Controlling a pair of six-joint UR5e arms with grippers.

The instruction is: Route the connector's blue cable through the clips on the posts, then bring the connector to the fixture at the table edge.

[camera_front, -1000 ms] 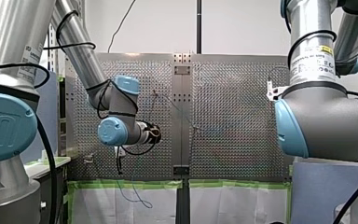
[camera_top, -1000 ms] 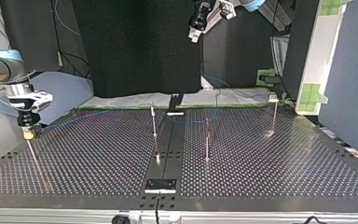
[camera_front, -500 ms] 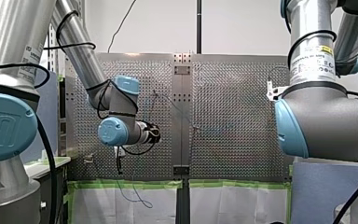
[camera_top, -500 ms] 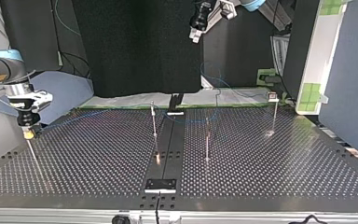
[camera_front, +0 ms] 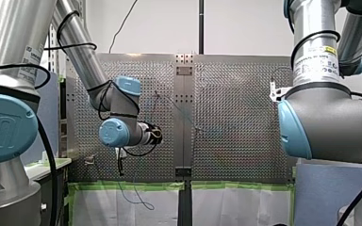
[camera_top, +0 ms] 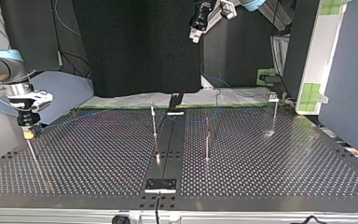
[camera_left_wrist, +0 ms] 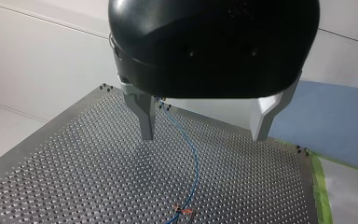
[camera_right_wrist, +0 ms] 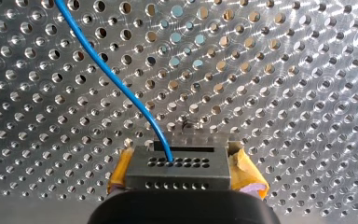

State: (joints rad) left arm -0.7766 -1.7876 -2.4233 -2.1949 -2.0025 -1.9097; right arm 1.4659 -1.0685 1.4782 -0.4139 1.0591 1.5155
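Barely anything has shifted in the last sec: the blue cable point(camera_right_wrist: 135, 103) slack loop behind the far edge, top view, has changed shape slightly. Both arms sit as they were.

Right jaws: yellow pads point(camera_right_wrist: 244, 168) clamped on the connector point(camera_right_wrist: 177, 170), cable leaving its face & running off over the perforated surface point(camera_top: 261, 177). Top view puts them low at the left, just at the head of the leftmost post point(camera_top: 33, 156). Left jaws: wide apart, empty, parked high over the far edge; wrist view shows cable hanging above the surface beneath.

Cable shows only faintly near the middle posts point(camera_top: 154, 122); can't tell if it sits in any clip point(camera_top: 272, 97).

Risks, judged:
- One thin wire takes all the pull. A sideways tug could skew the connector in the pads or strain the wire at its entry.
- Slack loop may snag on the far edge, causing sudden tension; thin posts could bend or cable pop out of a clip.
- Left jaws not guiding, so cable may ride over a post top.
- Fixture point(camera_top: 160, 185), prob. at the head of the leftmost post, is right by the connector: short carry w/ cable trailing.
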